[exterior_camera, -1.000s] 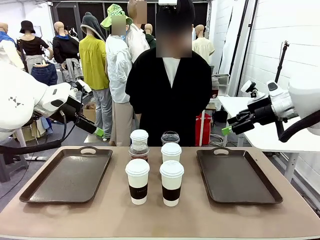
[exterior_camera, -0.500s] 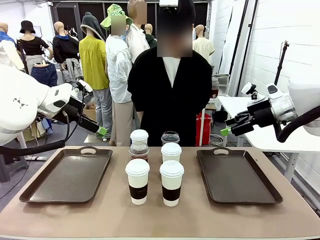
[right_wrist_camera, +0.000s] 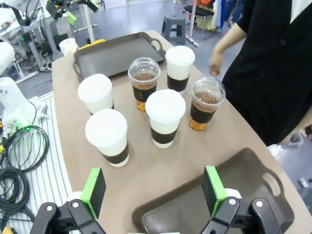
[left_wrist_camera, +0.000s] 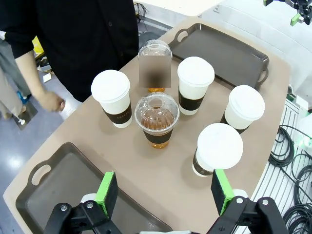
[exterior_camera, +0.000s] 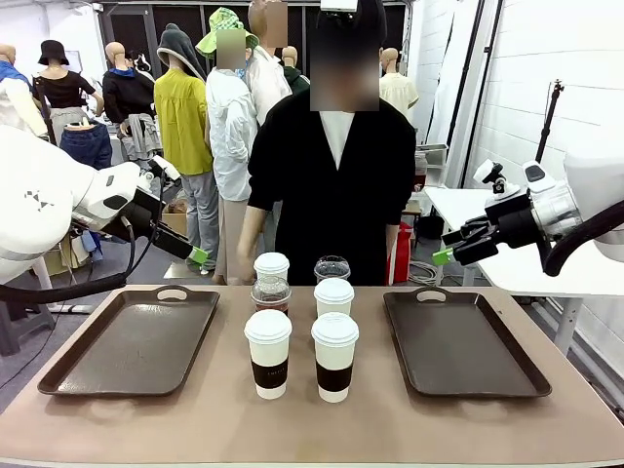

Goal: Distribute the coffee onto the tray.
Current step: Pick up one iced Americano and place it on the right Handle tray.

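Six cups of coffee stand grouped at the table's middle: four white lidded cups with brown sleeves, such as the front pair (exterior_camera: 267, 353) (exterior_camera: 334, 356), and two clear dome-lidded cups (exterior_camera: 271, 292) (exterior_camera: 331, 268). My left gripper (exterior_camera: 198, 256) hangs open in the air above the left tray's (exterior_camera: 136, 336) far edge. My right gripper (exterior_camera: 441, 255) is open too, raised beyond the right tray (exterior_camera: 458, 341). In the left wrist view the open left gripper (left_wrist_camera: 164, 190) looks down on a clear cup (left_wrist_camera: 156, 119) and a white cup (left_wrist_camera: 219, 148). The right gripper (right_wrist_camera: 152, 185) frames a white cup (right_wrist_camera: 165, 117).
A person in black stands at the far edge with one hand (left_wrist_camera: 51, 101) hanging below the table top, seen as a hand (right_wrist_camera: 214, 61) in the right wrist view. Both brown trays are bare. Cables (right_wrist_camera: 19, 146) lie beside the table.
Both arms have barely shifted, the right gripper drifting slightly. The person's forearms have come down by their sides. The cups have not moved.
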Controlling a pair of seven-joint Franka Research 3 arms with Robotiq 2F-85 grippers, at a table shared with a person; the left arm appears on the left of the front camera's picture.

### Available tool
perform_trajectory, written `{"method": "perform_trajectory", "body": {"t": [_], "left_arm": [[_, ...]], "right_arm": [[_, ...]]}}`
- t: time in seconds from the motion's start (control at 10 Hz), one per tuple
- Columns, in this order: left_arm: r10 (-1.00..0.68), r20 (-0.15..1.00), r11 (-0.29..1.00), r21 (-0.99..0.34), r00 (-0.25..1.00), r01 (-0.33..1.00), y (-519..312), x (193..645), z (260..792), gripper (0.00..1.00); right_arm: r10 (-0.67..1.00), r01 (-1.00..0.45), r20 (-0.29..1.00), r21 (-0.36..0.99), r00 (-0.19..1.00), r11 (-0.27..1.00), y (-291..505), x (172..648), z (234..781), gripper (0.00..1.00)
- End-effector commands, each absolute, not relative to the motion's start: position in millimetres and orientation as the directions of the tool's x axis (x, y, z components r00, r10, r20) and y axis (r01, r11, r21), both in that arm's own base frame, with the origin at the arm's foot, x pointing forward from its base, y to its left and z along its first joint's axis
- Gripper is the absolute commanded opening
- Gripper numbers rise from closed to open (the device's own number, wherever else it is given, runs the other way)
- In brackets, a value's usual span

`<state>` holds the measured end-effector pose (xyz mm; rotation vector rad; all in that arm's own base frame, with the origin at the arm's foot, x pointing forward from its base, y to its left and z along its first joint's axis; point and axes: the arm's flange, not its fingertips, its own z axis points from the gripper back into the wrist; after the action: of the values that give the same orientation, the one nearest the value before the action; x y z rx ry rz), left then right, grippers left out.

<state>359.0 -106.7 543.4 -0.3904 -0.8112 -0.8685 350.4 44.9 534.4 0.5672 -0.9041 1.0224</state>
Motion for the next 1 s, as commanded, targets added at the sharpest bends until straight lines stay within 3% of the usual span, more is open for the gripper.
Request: {"method": "perform_trajectory", "body": {"t": [0.0,0.9], "left_arm": [[-0.521,0.763,0.6,0.008,0.383,0.8,-105.5,358.0,544.2,1.0],[-0.521,0.763,0.6,0.008,0.383,0.8,-105.5,358.0,544.2,1.0]], "right_arm": [[0.474,-0.909,0.855,-0.009,0.209,0.417,45.4,355.3,533.1,1.0],[0.474,-0.909,0.855,-0.009,0.209,0.417,45.4,355.3,533.1,1.0]]}}
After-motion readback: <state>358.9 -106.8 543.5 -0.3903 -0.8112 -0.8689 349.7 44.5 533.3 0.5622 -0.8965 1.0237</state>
